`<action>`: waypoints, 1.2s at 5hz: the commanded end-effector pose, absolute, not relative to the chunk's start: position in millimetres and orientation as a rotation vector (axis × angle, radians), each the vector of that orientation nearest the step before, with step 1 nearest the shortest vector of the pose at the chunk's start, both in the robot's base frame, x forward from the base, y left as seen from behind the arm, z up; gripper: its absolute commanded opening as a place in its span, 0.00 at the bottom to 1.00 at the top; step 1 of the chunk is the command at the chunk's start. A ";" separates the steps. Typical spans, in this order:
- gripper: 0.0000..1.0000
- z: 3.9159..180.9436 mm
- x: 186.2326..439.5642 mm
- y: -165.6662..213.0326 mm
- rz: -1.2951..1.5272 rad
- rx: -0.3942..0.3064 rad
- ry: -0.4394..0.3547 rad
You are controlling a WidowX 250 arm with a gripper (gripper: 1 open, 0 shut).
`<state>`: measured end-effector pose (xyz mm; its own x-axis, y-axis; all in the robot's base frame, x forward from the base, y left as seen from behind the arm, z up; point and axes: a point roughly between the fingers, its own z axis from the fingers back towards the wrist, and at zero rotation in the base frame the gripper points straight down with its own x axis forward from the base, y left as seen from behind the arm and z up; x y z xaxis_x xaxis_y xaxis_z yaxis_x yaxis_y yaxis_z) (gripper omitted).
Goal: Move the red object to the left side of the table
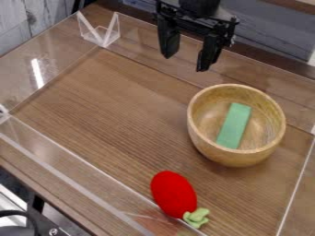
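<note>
The gripper [185, 48] hangs with its fingers [204, 55] spread apart and nothing between them. The red object [174, 193] lies on the table [110, 111], well apart from the fingers, toward the near clear wall, stem end pointing right.

The claw [193, 48] is all black: a blocky boxy body above, with slim dark prongs below it.
</note>
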<state>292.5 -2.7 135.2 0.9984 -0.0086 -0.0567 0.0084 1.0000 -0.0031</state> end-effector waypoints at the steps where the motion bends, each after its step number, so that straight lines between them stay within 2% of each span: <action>1: 1.00 130.9 275.2 -5.2 0.119 -0.005 0.097; 2: 1.00 117.6 242.6 -7.9 0.353 -0.026 0.134; 3: 1.00 104.4 212.1 -10.7 0.581 -0.041 0.137; 4: 1.00 93.8 195.9 -21.2 0.703 -0.056 0.131; 6: 1.00 79.0 181.4 -38.2 0.832 -0.069 0.122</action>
